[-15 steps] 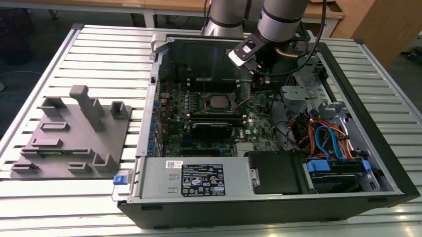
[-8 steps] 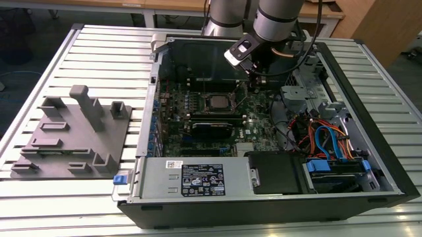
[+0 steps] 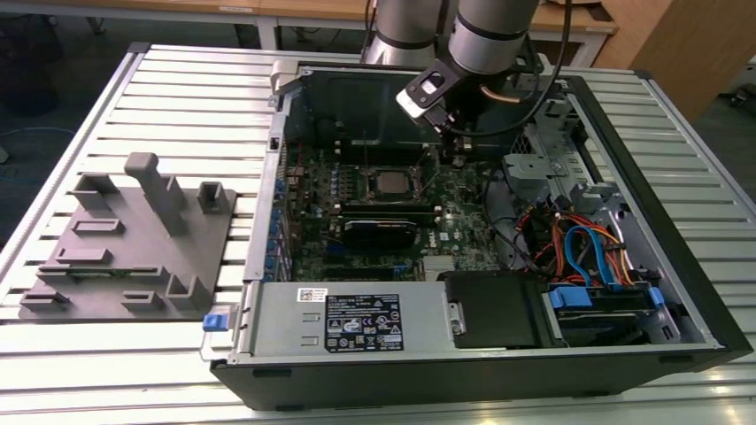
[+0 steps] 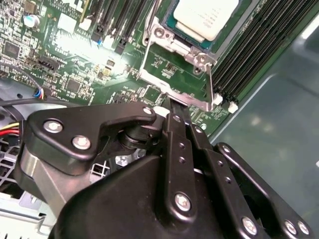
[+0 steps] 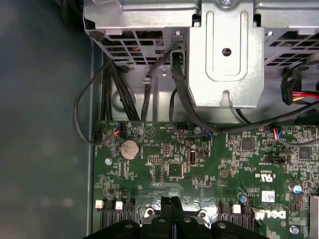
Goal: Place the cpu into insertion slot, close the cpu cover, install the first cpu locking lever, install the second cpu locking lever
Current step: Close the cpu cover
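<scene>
On the slatted desk [image 3: 177, 80], at the exterior view's left, stands a grey moulded fixture [image 3: 130, 239]. Beside it lies the open computer case [image 3: 473, 372] with the green motherboard [image 3: 461, 235] exposed.

The cpu [image 3: 387, 182] is seated in the insertion slot [image 4: 175, 26], silvery top facing up. In the second wrist view the cpu cover [image 4: 202, 102] is swung open off the slot, and green board shows through its window.

The pincer [image 3: 455, 152] hangs from the arm to the exterior view's right of the cpu, near it but apart. Its fingers [image 5: 167, 206] are pressed together with no gap. Their tips meet the free edge of the cover; whether they clamp it cannot be told.

Further right lie orange and blue cables [image 3: 585, 252].
</scene>
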Available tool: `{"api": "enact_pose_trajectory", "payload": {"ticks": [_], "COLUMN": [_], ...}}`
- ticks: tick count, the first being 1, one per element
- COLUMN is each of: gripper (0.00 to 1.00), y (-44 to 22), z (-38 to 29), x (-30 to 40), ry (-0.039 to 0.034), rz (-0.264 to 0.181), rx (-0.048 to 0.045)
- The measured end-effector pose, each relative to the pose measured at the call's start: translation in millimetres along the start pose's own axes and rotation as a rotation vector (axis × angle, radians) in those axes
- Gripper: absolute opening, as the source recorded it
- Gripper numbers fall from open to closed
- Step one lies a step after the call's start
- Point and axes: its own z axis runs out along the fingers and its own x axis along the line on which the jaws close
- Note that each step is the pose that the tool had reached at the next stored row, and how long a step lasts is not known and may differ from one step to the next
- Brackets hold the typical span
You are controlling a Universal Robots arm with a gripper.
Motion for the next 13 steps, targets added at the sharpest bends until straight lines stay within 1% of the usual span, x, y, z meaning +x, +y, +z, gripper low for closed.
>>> {"api": "enact_pose_trajectory", "payload": {"ticks": [5,13], "gripper": [0.11,0.11], "y": [-4.8,-7.7], "z": [0.0,0.0], "x": [0.0,0.0], "ry": [0.0001,0.0001], "rz": [0.000,0.000], "rx": [-0.0001,0.0000]}}
